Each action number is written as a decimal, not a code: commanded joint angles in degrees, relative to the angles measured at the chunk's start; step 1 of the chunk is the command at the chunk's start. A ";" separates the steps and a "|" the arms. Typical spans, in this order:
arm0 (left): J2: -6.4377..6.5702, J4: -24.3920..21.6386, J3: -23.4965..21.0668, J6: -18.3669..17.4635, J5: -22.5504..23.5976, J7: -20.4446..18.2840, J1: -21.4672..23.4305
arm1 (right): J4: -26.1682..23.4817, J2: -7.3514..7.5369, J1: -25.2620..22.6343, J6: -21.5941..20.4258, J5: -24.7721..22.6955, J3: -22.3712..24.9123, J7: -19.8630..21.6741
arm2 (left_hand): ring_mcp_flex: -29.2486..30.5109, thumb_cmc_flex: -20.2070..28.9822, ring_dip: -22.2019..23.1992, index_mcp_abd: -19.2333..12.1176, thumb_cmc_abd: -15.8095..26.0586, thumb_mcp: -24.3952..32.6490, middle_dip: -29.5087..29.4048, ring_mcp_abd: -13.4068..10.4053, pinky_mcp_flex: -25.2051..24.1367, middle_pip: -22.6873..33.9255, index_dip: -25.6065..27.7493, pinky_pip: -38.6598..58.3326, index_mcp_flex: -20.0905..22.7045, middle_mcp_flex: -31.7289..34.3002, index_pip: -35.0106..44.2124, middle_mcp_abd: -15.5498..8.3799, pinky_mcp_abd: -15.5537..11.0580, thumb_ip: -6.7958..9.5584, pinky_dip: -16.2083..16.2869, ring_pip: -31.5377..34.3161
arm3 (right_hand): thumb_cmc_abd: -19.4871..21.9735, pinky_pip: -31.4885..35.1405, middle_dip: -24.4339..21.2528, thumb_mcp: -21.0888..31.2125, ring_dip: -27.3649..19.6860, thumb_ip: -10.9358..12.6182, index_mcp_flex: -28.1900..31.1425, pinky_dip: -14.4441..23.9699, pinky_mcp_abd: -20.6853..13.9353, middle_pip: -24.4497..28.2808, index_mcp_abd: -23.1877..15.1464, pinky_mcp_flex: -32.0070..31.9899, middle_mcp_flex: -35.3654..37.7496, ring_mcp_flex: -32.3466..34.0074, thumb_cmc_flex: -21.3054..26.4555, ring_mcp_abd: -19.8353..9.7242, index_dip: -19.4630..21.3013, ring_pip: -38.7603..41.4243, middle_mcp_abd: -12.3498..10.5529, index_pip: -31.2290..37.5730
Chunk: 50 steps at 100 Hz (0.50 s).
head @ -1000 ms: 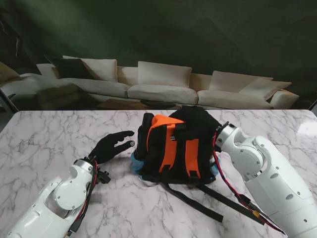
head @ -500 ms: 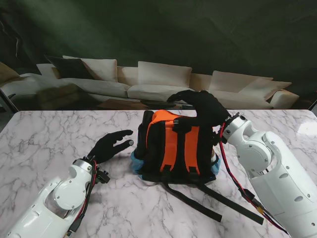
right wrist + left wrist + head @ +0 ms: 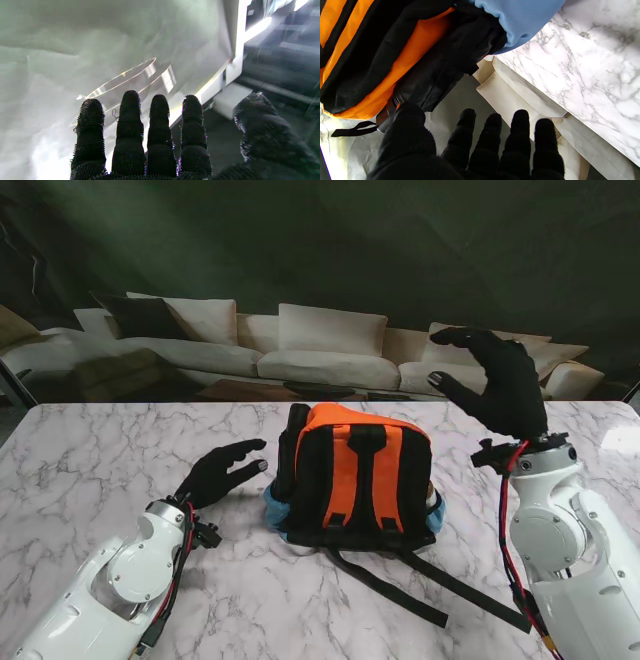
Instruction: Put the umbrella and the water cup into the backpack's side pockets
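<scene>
Marble table (image 3: 90,450) fills the lower frame, with the backpack (image 3: 355,475) lying at centre. An umbrella (image 3: 291,442) sits in its left pocket; the cup isn't discernible. Left hand (image 3: 222,473) hovers beside it, spread and empty; right hand (image 3: 497,380), upper right, likewise. Both items seem stowed, so retreat looks next.

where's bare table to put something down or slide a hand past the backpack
Bare marble lies far left of the left hand, along the near edge between the two arms, and right of the backpack under the raised right hand. It's crowded at the backpack's left side pocket and around the straps.
</scene>
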 commanded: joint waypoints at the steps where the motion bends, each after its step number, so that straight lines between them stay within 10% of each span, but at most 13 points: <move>1: -0.26 0.35 0.02 -0.18 -0.04 -0.17 -0.08 | 1.12 -1.02 -2.43 0.38 0.01 1.09 1.29 | -0.95 0.47 -0.11 0.32 2.77 -0.17 0.27 -1.01 -0.96 0.40 0.01 -1.35 -0.98 -1.27 -0.55 -1.13 -2.01 1.38 0.53 -0.31 | 2.01 0.80 0.55 2.09 1.78 1.42 1.70 0.62 -1.85 0.73 -1.23 0.06 1.33 1.41 1.15 -1.32 1.05 1.47 -0.94 1.49; 50: -0.63 2.62 -0.23 -1.91 -1.67 0.78 -0.76 | 9.28 -2.57 -9.36 9.91 2.68 -2.14 -5.47 | 1.75 1.73 0.53 -0.56 3.12 -0.01 1.37 -1.73 0.06 2.86 0.81 -0.71 4.20 3.07 1.84 -2.46 -0.96 1.51 1.30 0.75 | 2.70 -1.25 -0.33 3.97 0.44 0.98 4.96 -0.53 -1.13 -1.36 -1.27 -1.59 4.21 1.09 1.17 2.36 -1.06 -1.13 -0.91 2.23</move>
